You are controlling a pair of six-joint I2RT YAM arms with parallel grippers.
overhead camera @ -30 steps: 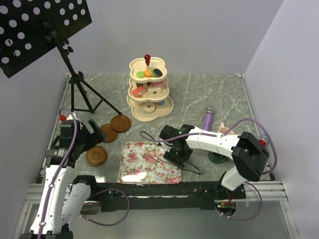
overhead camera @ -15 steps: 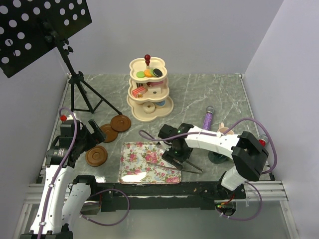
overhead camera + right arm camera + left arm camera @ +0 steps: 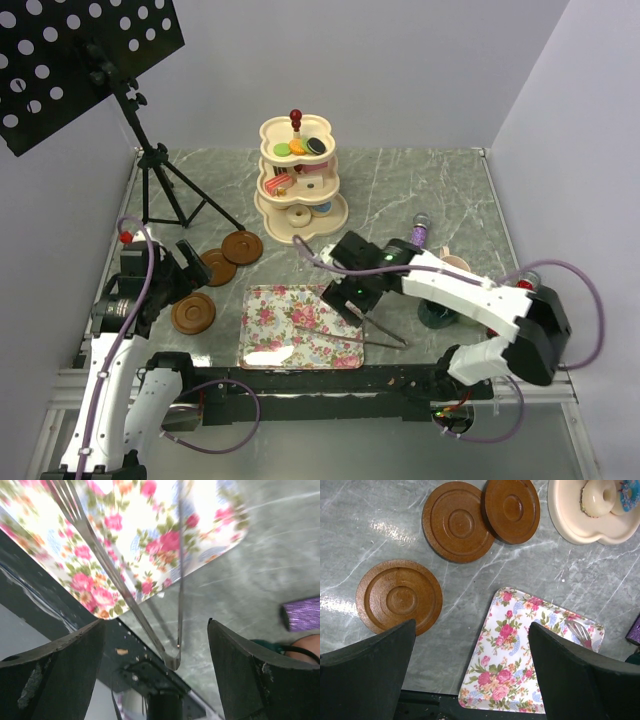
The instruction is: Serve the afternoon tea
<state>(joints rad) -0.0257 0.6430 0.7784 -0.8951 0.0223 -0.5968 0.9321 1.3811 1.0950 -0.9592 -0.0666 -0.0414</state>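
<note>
Tongs (image 3: 340, 335), tips leftward, seemingly on tray (image 3: 262, 342)

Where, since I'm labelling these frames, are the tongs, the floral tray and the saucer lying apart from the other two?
tongs (image 3: 171, 662): right wrist view, joined end.
floral tray (image 3: 510, 680): left wrist view, bare middle.
lone saucer (image 3: 399, 597): left wrist view, centre well.

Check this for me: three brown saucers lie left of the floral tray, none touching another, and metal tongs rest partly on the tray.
Wrong on one point: one saucer overlaps a second saucer; only the third saucer lies apart, as the left wrist view shows. Three saucers left of the floral tray, tongs partly on it: correct.
</note>
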